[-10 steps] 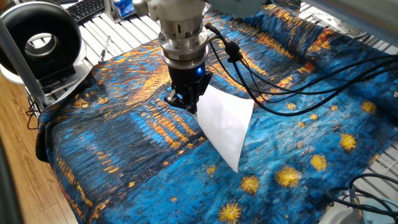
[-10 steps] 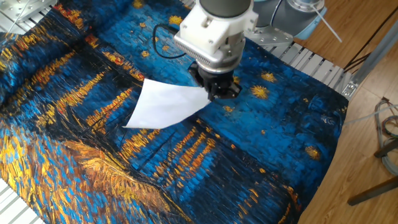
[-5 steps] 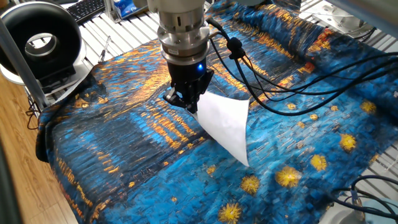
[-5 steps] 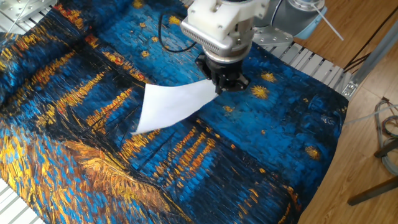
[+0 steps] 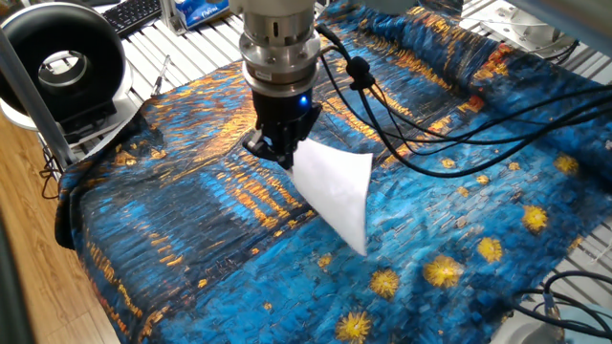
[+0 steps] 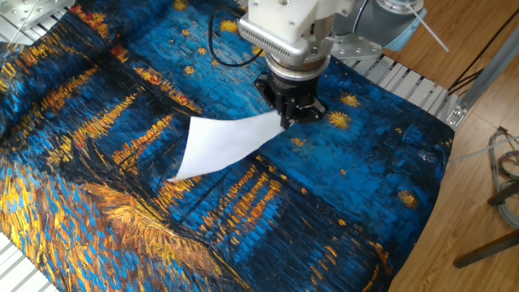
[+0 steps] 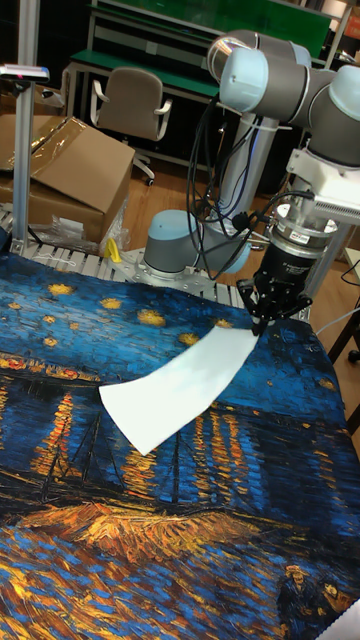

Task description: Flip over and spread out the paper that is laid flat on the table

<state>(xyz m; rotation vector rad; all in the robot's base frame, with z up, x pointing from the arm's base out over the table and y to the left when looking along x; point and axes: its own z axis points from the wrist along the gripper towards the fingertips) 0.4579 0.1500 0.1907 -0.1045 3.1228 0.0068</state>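
in the tall fixed view, nearest the camera lies the bench [image 7: 60, 560], draped in its blue and gold cloth with nothing resting on the front part. beyond that the free end of the paper [image 7: 180, 388] hangs low, its far corner close to the cloth or just touching it; the pictures do not settle which. the sheet rises from there in a shallow bow towards the end effector [image 7: 266, 312], which has its jaws closed on one corner of it. so the paper trails away from the end effector to one side and slightly downward, its long axis running from the pinched corner out to the low free end, and most of it is lifted off the bench. that trailing direction is what the flip seems to depend on: the held corner would need to be carried over the free end for the sheet to turn.

farther back stand the arm's base and, behind the bench, a cardboard box [image 7: 60, 180] and an office chair [image 7: 130, 100].

compared with half a second ago, the end effector [image 5: 273, 153] has shifted a little towards the left of one fixed view, and the paper [image 5: 337, 189] has swung with it, its free end drawn in closer beneath the grip. in the other fixed view the paper [image 6: 223, 144] sits almost as it did.
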